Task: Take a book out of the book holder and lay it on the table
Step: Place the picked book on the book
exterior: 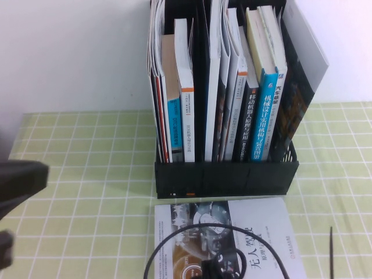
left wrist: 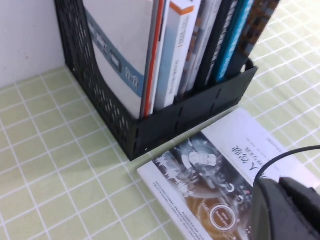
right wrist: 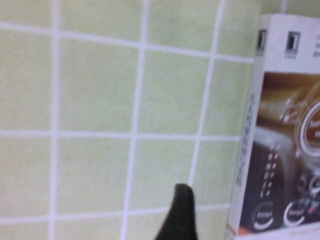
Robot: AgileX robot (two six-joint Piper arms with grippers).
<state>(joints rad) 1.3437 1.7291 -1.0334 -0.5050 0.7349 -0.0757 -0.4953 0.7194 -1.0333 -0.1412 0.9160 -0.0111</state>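
Book point(exterior: 232, 232) laid flat on table point(exterior: 87, 174) before holder point(exterior: 226, 177); placement judged done. Right gripper point(exterior: 218, 268) above book, left gripper point(exterior: 17, 186) aside: right finger state cannot be told, left closed. Withdrawal required next.

Your white-covered book point(exterior: 232, 238) lies flat on the green gridded table point(exterior: 87, 174), just near of the black book holder point(exterior: 226, 177), which stands packed with upright books, a blue-spined one point(exterior: 266, 116) toward its right.
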